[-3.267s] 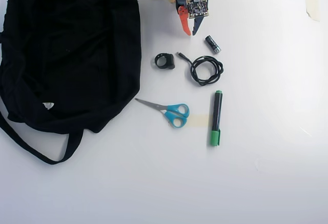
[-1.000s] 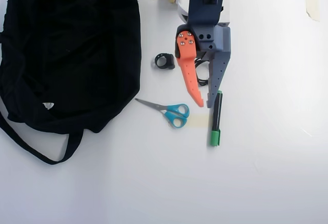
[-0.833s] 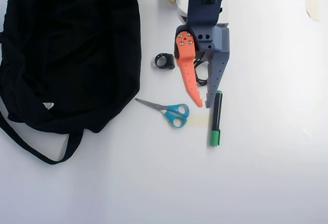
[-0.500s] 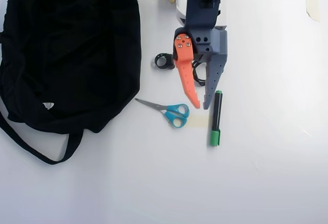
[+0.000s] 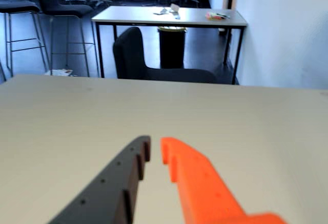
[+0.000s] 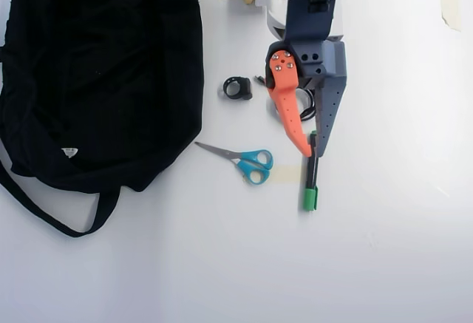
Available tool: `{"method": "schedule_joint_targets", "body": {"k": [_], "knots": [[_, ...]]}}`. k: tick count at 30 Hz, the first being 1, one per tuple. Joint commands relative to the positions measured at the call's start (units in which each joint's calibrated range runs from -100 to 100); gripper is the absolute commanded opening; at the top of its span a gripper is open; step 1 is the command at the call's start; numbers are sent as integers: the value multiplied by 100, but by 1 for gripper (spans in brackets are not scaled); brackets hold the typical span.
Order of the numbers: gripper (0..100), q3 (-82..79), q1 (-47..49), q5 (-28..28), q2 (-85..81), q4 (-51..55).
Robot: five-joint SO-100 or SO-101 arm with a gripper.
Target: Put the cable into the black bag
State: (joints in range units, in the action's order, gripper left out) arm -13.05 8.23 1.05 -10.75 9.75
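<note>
Your tool point(image 5: 155, 151) is nearly closed on nothing, orange and grey tips over bare pale tabletop point(image 5: 246, 121). From above, the cable point(image 6: 304, 101) lies mostly hidden under it, the black bag point(image 6: 96, 72) well to the left. Beyond the tabletop: a dark chair point(image 5: 138, 60), another table point(image 5: 169, 15), a white wall point(image 5: 287, 29).

Setting: office or shared workroom, possibly a lab space. Wrist view looks across the pale table point(image 5: 164, 111) into a larger room with a dark floor. Visible there: a long white-topped desk point(image 5: 169, 15) on black metal legs with a few papers and small items on it, a black waste bin point(image 5: 172, 46) under it, a dark upholstered chair point(image 5: 148, 62) in front, and tall black stools point(image 5: 23, 16) at the far left. Plain white wall point(image 5: 287, 29) at right. Overhead view adds desk-type items: blue-handled scissors point(image 6: 247, 162) and a green marker point(image 6: 311, 179).
</note>
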Motion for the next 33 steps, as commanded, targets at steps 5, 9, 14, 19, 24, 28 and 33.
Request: {"method": "schedule_joint_targets", "body": {"k": [5,9,14,19,24,28,33], "knots": [[2,173,217,-58,-170,1127],[2,586,217,-58,-170,2479],[2,919,217,-58,-170,3935],[2,910,217,-58,-161,5115],[2,919,329,-58,-161,6243],[2,856,411,-53,-161,7027],[2,847,434,-53,-161,7432]]}}
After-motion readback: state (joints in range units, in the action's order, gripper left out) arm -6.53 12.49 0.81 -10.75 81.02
